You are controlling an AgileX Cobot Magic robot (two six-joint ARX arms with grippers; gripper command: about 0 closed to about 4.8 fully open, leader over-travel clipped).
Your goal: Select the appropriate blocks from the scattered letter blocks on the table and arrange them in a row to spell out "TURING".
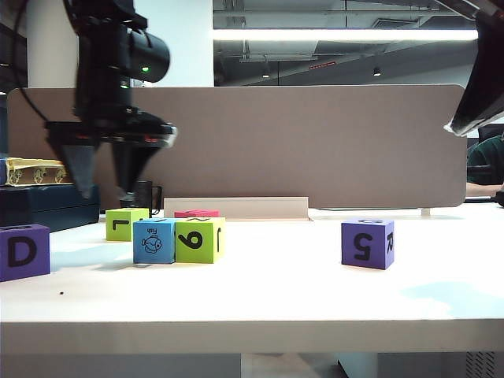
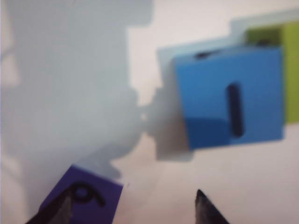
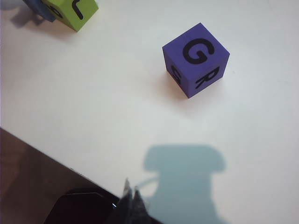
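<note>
Letter blocks: the matte blue fish cube (image 1: 153,241) touches a lime green cube (image 1: 199,239) on the white counter (image 1: 260,303); above hangs the spread, empty left pincer (image 1: 105,175). Far off, beyond bare counter, the right pincer (image 3: 131,198) is closed.

You see a white table (image 1: 315,291) with a grey-brown divider panel (image 1: 315,142) behind it. At the left edge sits a purple block (image 1: 24,252) with a black D. A lime green block (image 1: 126,224) carries a black letter; the blue block (image 1: 153,241) beside it shows a black fish drawing, and the next lime green block (image 1: 200,239) a black 9. Behind them a pink block (image 1: 196,213) peeks out. To the right, the other purple block (image 1: 367,243) shows a black 5, and G and R from the right wrist camera. Your left gripper (image 1: 106,189) and right gripper (image 3: 130,198) are black.
</note>
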